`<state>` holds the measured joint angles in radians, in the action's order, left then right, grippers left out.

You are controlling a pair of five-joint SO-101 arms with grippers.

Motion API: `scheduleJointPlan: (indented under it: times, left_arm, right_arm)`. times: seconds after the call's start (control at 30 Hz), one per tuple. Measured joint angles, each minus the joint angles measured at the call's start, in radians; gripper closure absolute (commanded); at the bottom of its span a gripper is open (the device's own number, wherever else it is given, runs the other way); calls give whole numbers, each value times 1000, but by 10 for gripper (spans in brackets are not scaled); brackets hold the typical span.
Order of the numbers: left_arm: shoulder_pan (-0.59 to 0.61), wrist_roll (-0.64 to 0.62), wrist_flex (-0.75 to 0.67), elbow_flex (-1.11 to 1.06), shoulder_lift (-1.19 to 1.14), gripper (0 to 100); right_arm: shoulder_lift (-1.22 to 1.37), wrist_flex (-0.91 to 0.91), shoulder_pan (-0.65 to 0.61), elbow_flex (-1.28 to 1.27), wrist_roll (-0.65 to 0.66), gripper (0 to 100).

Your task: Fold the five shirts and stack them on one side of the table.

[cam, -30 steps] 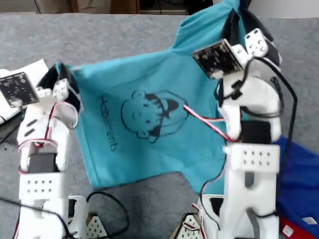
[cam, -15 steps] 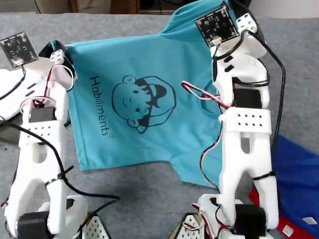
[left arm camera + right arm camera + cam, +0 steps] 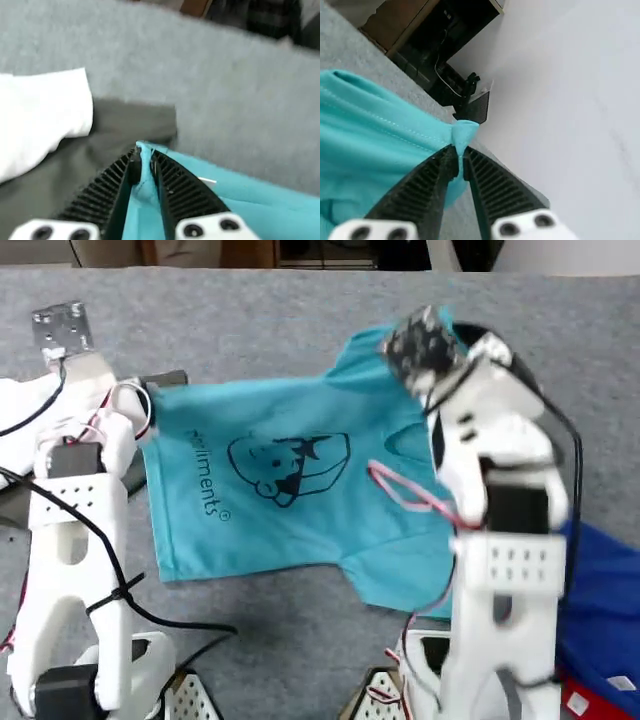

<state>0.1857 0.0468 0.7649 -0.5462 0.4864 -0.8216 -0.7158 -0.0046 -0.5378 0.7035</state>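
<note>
Grey counter [image 3: 300,320], with the teal shirt [image 3: 250,530] spread print-up across its middle. Blue cloth [image 3: 600,590] lies by your right arm's base, and white cloth [image 3: 35,115] and dark grey cloth [image 3: 130,120] lie beside your left arm. Your left gripper [image 3: 143,159] is pinched on the shirt's corner next to the dark cloth, and your right gripper [image 3: 460,159] is pinched on a fold of its far edge, held up off the counter.
</note>
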Motion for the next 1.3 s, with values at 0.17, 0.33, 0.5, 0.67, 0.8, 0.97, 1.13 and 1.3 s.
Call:
scheduleJointPlan:
  times: [0.17,0.33,0.5,0.67,0.8,0.97,1.13,1.3]
  left_arm:
    - [-68,118,235,18,0,981]
    - [-161,187,311,-63,0,981]
    - [-155,195,224,-184,0,981]
    - [-89,196,133,-247,-8,981]
    - [-46,196,97,-255,-8,981]
    - [-43,196,87,-252,-9,981]
    - [-43,196,-34,-181,-11,981]
    - [-43,196,-276,-114,-11,981]
  right_arm:
    - [-258,-35,0,-183,80,993]
    - [-491,-38,71,-410,137,993]
    - [-637,-210,161,-511,178,993]
    - [-706,-454,166,-512,178,994]
    - [-753,-548,166,-512,184,994]
    - [-776,-585,166,-522,199,994]
    - [-776,-331,164,-618,161,992]
    - [-744,207,91,-824,110,993]
